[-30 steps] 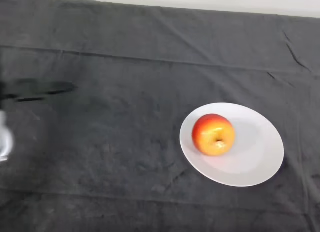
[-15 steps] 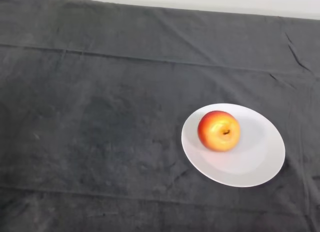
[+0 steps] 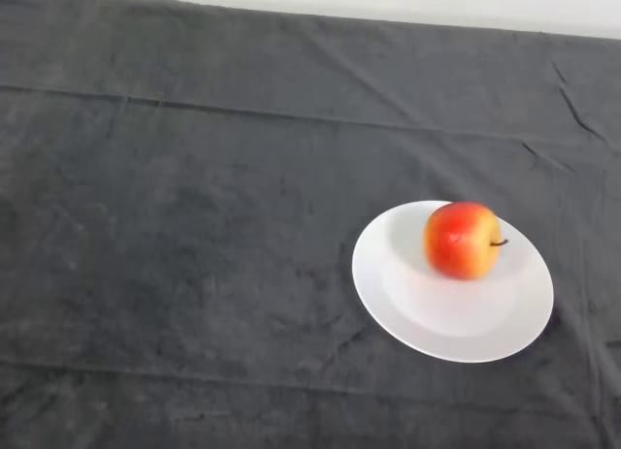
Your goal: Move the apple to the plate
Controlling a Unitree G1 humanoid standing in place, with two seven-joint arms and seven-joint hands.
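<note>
Head view looks down on the worktop (image 3: 194,274), draped in a dark grey cloth (image 3: 243,158) with a few creases running across it. A white plate (image 3: 437,323) sits toward the worktop's right side, nearer the front edge than the back. The apple (image 3: 462,240), red and yellow, lies on the plate's far part, tipped on its side with the stem pointing right. Nothing else stands near the plate. No robot hand shows, so its state cannot be told.
</note>
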